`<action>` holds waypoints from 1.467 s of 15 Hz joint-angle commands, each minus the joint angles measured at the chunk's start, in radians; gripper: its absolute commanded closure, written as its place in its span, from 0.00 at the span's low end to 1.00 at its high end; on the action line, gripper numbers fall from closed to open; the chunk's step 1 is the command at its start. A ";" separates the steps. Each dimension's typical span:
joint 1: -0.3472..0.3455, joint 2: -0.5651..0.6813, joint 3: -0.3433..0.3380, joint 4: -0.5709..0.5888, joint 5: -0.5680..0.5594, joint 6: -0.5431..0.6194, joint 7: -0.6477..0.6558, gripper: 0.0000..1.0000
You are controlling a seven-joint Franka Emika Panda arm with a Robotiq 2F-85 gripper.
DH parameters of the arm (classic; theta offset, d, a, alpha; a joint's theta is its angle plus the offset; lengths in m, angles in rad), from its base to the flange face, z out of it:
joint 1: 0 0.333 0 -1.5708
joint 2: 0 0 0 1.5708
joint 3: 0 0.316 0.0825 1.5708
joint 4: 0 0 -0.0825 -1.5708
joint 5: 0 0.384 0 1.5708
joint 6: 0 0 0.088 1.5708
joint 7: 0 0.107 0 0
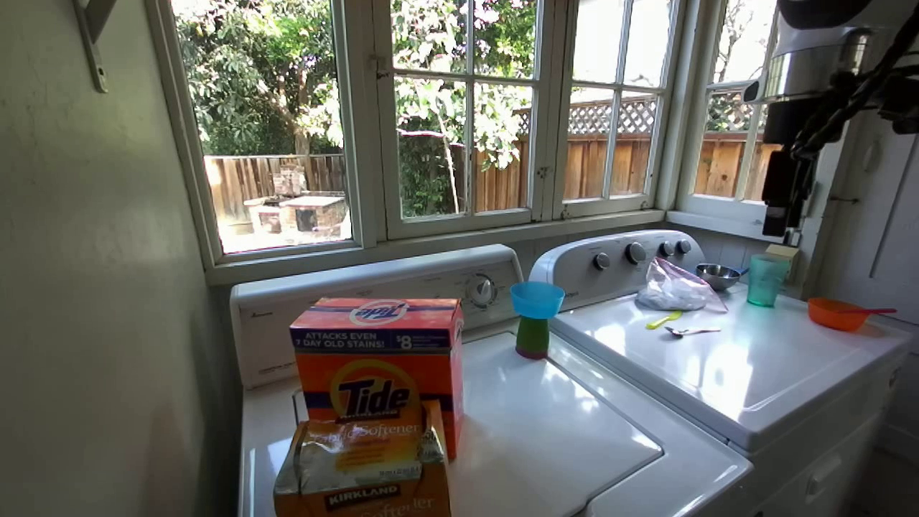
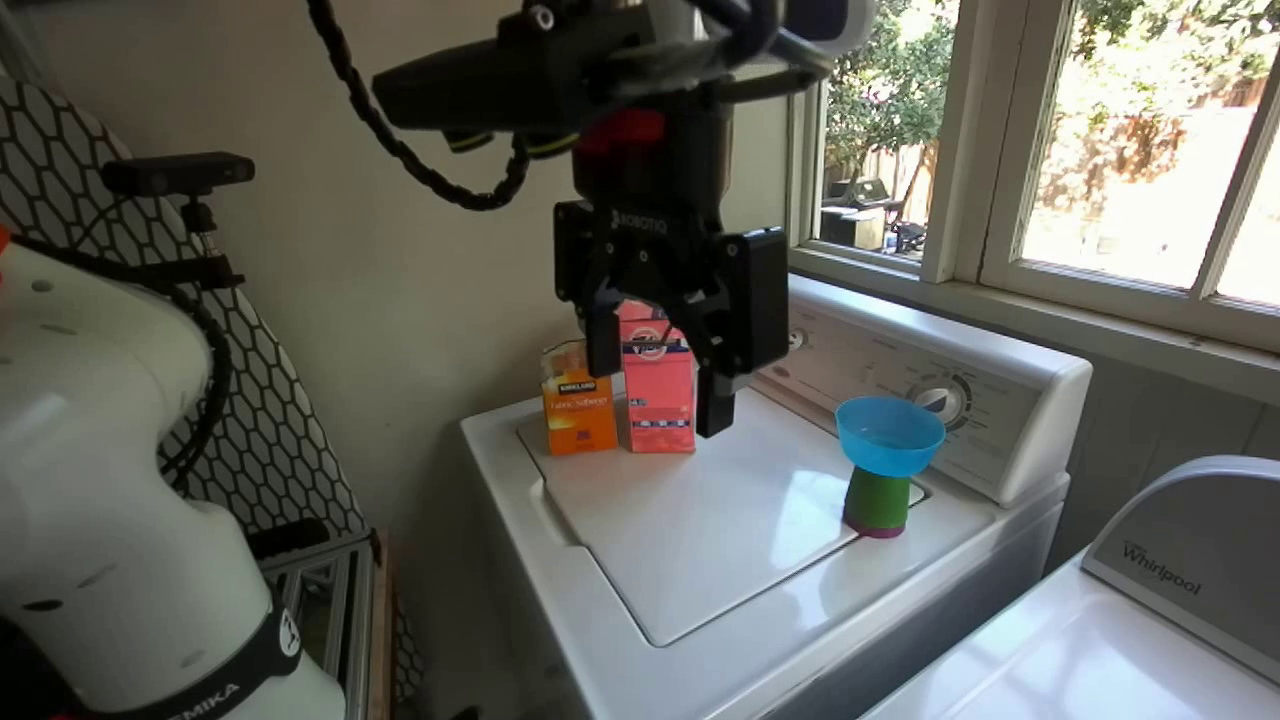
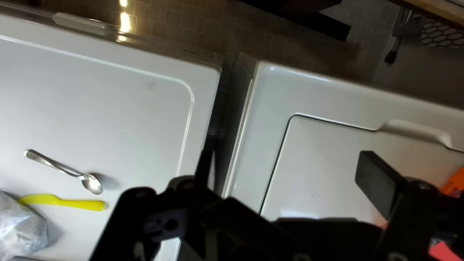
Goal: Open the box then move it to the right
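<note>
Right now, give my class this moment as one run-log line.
gripper: open, empty | Tide carton: looks closed, upright on top-loading washer, ungrasped | Kirkland Fabric Softener package: beside Tide carton

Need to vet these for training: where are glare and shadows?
In an exterior view, glare blotches the top of the white four-knobbed appliance; in both exterior views, daylight overexposes parts of the white-framed windows; in the wrist view, the silver metal spoon casts a shadow and the angular black gripper is mostly dark.
</note>
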 commanded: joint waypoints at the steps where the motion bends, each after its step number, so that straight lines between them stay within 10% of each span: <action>1: 0.043 -0.031 0.120 -0.071 -0.056 0.019 0.020 0.00; 12: 0.303 0.016 0.346 -0.104 0.087 0.067 0.157 0.00; 22: 0.295 0.050 0.385 -0.083 0.107 0.089 0.291 0.00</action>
